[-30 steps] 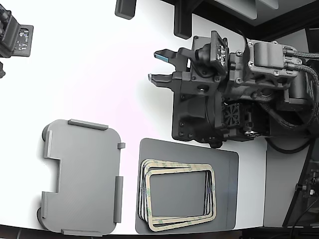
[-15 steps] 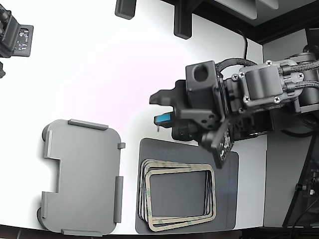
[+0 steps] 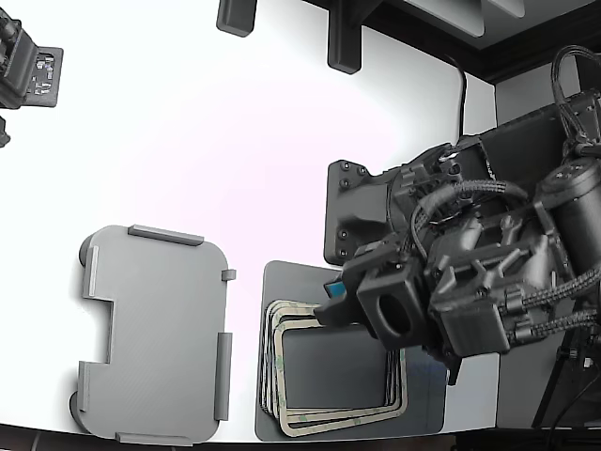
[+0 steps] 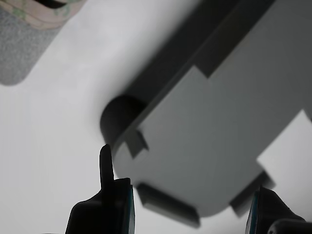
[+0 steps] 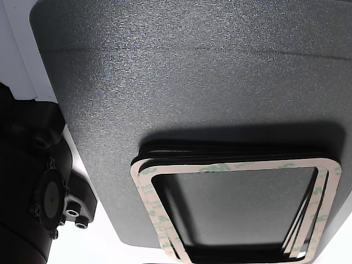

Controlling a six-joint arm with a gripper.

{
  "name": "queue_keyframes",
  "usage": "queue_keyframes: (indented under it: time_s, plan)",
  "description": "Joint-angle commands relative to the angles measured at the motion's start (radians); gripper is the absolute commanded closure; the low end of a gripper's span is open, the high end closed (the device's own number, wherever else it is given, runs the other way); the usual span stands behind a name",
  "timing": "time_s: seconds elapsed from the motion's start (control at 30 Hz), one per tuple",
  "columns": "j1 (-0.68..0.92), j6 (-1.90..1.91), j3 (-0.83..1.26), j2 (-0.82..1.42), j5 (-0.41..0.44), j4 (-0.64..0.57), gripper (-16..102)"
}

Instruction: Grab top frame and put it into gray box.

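Note:
A stack of cream-beige frames lies on a dark gray mat [image 3: 282, 278] at the bottom of the exterior view. The top frame [image 3: 338, 420] is partly covered by my arm. It shows plainly in the other view [image 5: 231, 166], and one corner shows in the wrist view [image 4: 44, 12]. The gray box [image 3: 155, 334] sits empty to the stack's left in the exterior view and fills much of the wrist view [image 4: 219, 136]. My gripper [image 3: 329, 303] hovers over the stack's upper right part. In the wrist view the gripper [image 4: 190, 214] is open and empty, its jaws wide apart.
A black base plate [image 3: 357, 216] stands behind the mat on the white table. A black camera unit [image 3: 23, 66] sits at the far left, and two black posts [image 3: 343, 38] stand at the back. The arm's bulk and cables fill the exterior view's right side.
The arm has swung from the back of the table down over the frame stack, and the wrist has turned. The gripper stays open. The frames and the box have not moved.

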Motion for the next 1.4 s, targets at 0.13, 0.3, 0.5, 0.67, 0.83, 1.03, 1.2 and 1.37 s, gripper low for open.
queue_keyframes:
  time_s: [0.13,0.3,0.5,0.67,0.83,1.03,1.2,1.37]
  plan:
    - [0.190,-0.091,-0.060,-0.060,0.012,0.029,-7]
    - [0.339,-0.239,-0.097,-0.144,0.074,0.107,-10]
    - [0.472,-0.137,-0.126,-0.236,0.064,0.112,-14]
    - [0.535,-0.080,-0.192,-0.330,0.037,0.114,-14]
    - [0.589,-0.037,-0.241,-0.399,0.023,0.112,-14]
    - [0.630,-0.101,-0.272,-0.456,0.006,0.112,-14]
    - [0.666,-0.144,-0.299,-0.500,-0.014,0.112,-14]
    - [0.683,-0.222,-0.325,-0.558,-0.063,0.104,-14]
